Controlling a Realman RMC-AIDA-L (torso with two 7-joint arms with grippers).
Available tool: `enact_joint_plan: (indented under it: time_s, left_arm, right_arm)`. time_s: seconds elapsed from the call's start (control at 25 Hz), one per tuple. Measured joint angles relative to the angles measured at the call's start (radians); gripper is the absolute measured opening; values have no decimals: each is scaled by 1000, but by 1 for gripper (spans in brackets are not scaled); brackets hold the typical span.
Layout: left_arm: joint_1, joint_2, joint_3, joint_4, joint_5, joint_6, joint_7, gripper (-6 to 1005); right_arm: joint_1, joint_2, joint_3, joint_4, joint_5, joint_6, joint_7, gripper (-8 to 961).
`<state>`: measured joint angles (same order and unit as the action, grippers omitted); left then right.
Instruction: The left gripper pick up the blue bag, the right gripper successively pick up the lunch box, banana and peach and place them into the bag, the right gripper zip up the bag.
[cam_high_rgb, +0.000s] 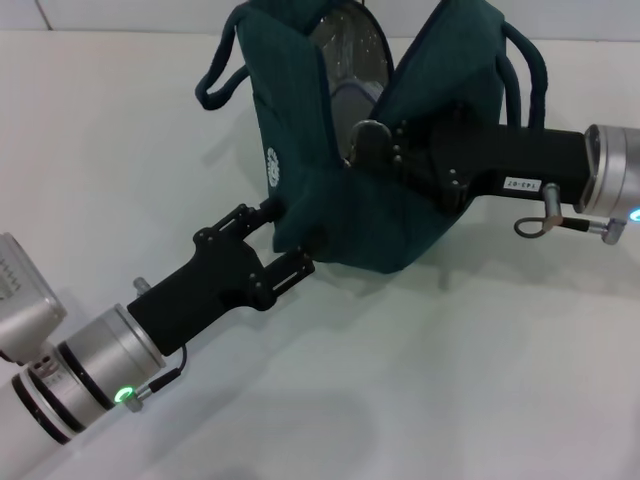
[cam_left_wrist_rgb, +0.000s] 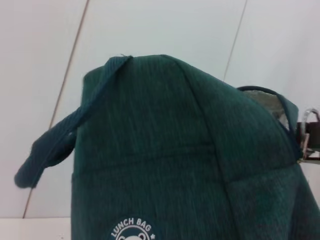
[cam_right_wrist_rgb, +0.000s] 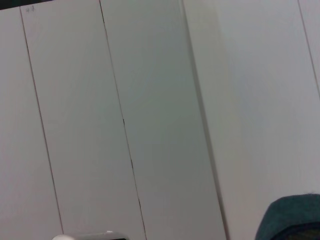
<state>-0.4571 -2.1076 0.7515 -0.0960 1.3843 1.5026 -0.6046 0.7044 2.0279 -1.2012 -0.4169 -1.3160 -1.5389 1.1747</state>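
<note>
The blue bag (cam_high_rgb: 340, 210) hangs tilted above the white table, its mouth open and its silver foil lining (cam_high_rgb: 345, 50) showing. My left gripper (cam_high_rgb: 295, 232) is open at the bag's lower side near the white logo (cam_high_rgb: 272, 165). My right gripper (cam_high_rgb: 368, 138) reaches in from the right, at the near end of the opening, shut on the zipper ring-pull (cam_left_wrist_rgb: 308, 117). A pale blue-edged bit inside the bag looks like the lunch box (cam_high_rgb: 355, 97). The banana and the peach are out of view. The left wrist view is about half filled by the bag (cam_left_wrist_rgb: 165, 150).
The bag's two looped handles (cam_high_rgb: 215, 85) (cam_high_rgb: 522, 60) stick out at either side. The white table (cam_high_rgb: 450, 380) stretches in front and to the left. A grey-white part of the robot (cam_high_rgb: 22, 290) sits at the left edge. Behind is a panelled white wall (cam_right_wrist_rgb: 150, 100).
</note>
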Motion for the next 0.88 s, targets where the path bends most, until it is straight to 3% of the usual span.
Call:
enact_joint_plan:
  time_s: [0.44,0.88]
  left_arm:
    - [0,0,11,-11,24,-1,62,380]
    - [-15,0,48,-65,27,-7,186,253]
  right_arm:
    - [-20,0,2,1,31,6,-16,52]
    - [-35,0,0,36,139,36,-17,54]
